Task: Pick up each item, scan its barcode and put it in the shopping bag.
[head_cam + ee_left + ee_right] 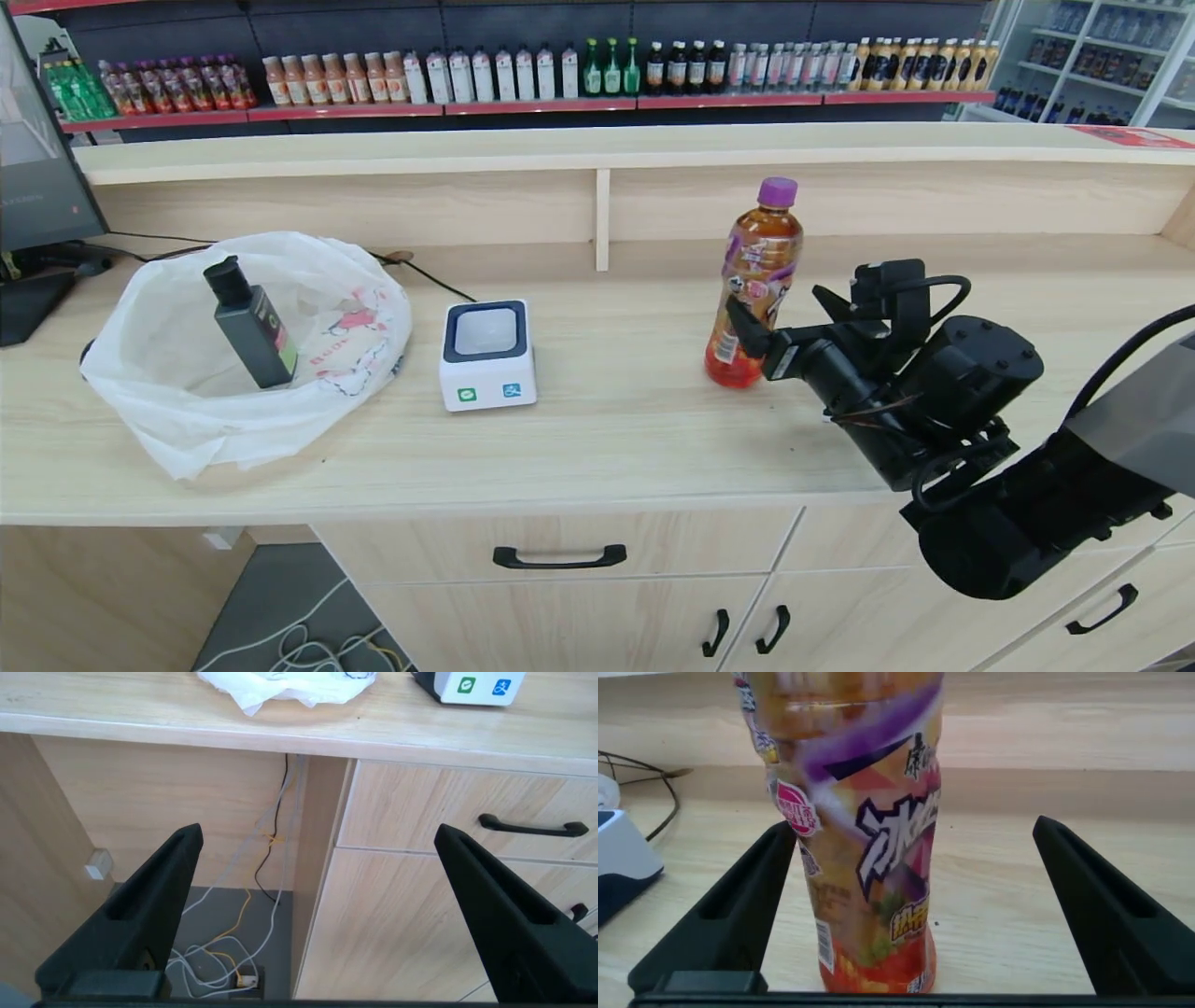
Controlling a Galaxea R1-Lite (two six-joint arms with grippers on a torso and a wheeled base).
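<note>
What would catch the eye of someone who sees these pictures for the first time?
First the orange drink bottle with a purple cap, upright on the right side of the counter, with the right gripper open close up to it. Next the white shopping bag on the left, a dark bottle already standing in it, and the small white scanner between bag and drink.

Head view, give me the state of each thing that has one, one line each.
shopping bag: open, mouth up.
dark bottle: capped, standing slightly tilted in the shopping bag.
scanner: window facing up.
tea bottle: upright, capped, on the counter.
right gripper: open, just short of the tea bottle.
left gripper: open, out of view.
drawer: shut.
</note>
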